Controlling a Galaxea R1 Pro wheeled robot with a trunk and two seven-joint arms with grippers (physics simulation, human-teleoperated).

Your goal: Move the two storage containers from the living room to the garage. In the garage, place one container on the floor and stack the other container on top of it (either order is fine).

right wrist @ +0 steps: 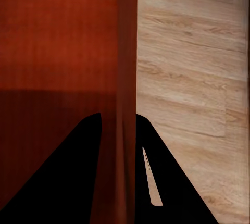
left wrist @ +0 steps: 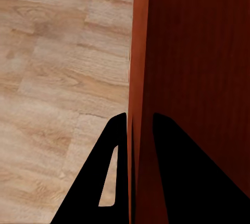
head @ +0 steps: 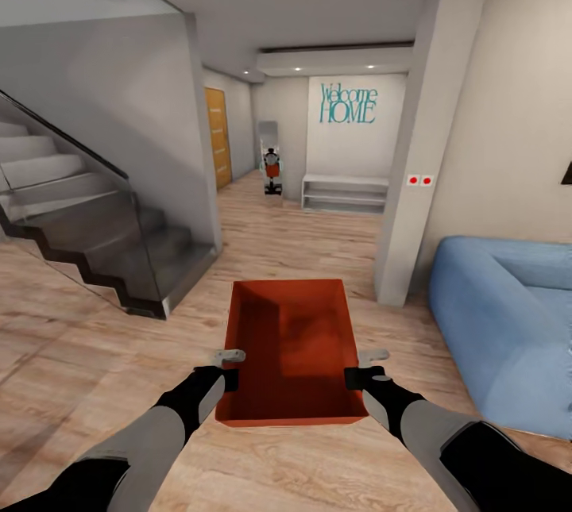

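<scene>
Storage container (head: 290, 349) is gripped by left tool (head: 228, 356) and right tool (head: 372, 356) on opposite walls; fingertips are in view on both sides of each wall.

A grey staircase (head: 71, 202) with a glass side panel (head: 119, 234) is rising at the left of the frame. A wooden door (head: 218, 137) is showing beyond it, upper centre-left. Teal "Welcome HOME" lettering (head: 348, 103) is hanging on the far wall above a white shelf (head: 345, 194). A mirror (head: 269, 156) is standing just left of the shelf. A white pillar (head: 421, 139) with two red dots (head: 419, 179) is standing right of centre.
</scene>
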